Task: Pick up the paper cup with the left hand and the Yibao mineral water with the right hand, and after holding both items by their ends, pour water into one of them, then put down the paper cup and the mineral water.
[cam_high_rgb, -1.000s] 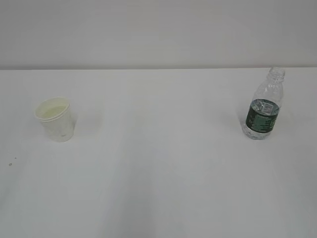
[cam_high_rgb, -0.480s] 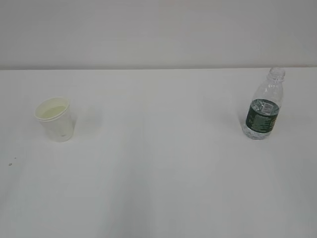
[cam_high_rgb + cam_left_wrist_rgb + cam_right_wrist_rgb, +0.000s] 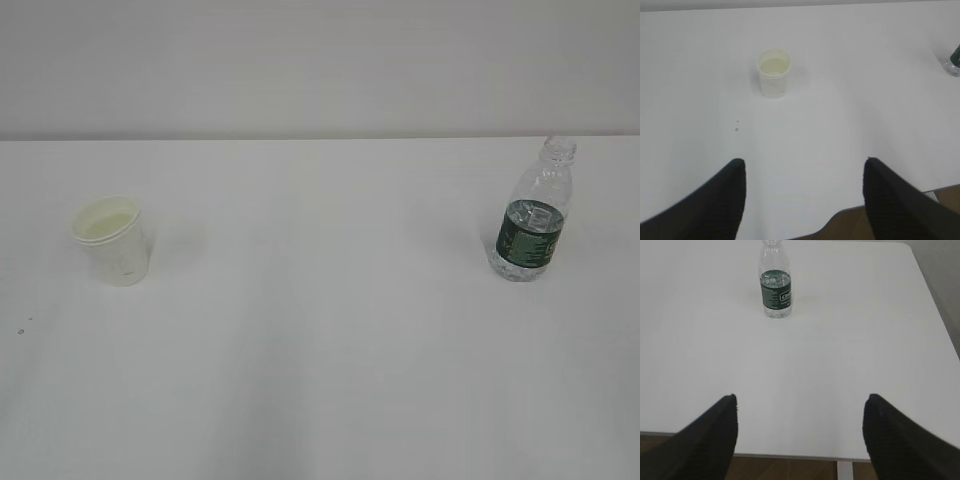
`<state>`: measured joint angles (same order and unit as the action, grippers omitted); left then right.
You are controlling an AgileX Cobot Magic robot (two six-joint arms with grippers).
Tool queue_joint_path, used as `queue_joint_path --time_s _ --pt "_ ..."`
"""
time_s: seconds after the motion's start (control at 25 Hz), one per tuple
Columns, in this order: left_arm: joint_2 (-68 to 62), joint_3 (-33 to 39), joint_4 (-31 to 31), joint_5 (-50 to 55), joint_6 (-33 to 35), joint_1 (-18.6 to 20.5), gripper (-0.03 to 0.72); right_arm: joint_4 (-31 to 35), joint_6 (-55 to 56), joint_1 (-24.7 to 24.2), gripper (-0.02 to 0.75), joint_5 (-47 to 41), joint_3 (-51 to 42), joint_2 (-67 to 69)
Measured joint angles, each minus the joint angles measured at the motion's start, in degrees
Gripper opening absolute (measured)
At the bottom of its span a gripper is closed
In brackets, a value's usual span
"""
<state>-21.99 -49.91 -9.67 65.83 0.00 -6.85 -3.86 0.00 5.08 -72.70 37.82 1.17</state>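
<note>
**A:** Starting with the exterior view: the paper cup [image 3: 111, 240] stands upright on the left of the white table [image 3: 320, 350], and the Yibao mineral water [image 3: 532, 215] stands upright far over on the right, no cap on it. They're well apart, nothing between them. My guess is they're split like that so each arm gets its own item on its own side. No arm shows up in this view at all.

**B:** Yeah, and the left wrist view backs that up. The left hand [image 3: 802, 165] hangs back near the table's front edge with its two black fingers [image 3: 725, 192] spread wide, nothing between them. The cup sits ahead and a bit left of the gap, not lined up yet. You can just catch the bottle at the right edge.

**A:** Is the cup empty?

**B:** The inside looks pale cream, can't tell if there's liquid in it.

**A:** Right wrist view is the same story. The right hand [image 3: 800, 402] is spread open and holding nothing, parked over the near edge. The bottle is far ahead, left of the gap's centre, green label facing the camera.

**B:** Surface is plain matte white with a couple of tiny dark specks [image 3: 736, 126] near the cup. Behind it there's just a bare pale wall [image 3: 320, 60], and brownish floor [image 3: 790, 467] under the table edge.
</note>
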Motion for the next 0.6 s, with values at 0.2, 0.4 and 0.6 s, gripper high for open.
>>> queue_joint_path --time_s 0.2,0.4,0.6 --pt "0.0 0.0 0.0 0.3 0.0 0.0 0.519 -0.6 0.0 0.0 0.589 0.0 -0.1 0.0" --pt "0.0 0.0 0.0 0.3 0.0 0.0 0.519 -0.9 0.0 0.0 0.589 0.0 -0.1 0.0" --pt "0.0 0.0 0.0 0.3 0.0 0.0 0.519 -1.4 0.0 0.0 0.589 0.0 -0.6 0.0"
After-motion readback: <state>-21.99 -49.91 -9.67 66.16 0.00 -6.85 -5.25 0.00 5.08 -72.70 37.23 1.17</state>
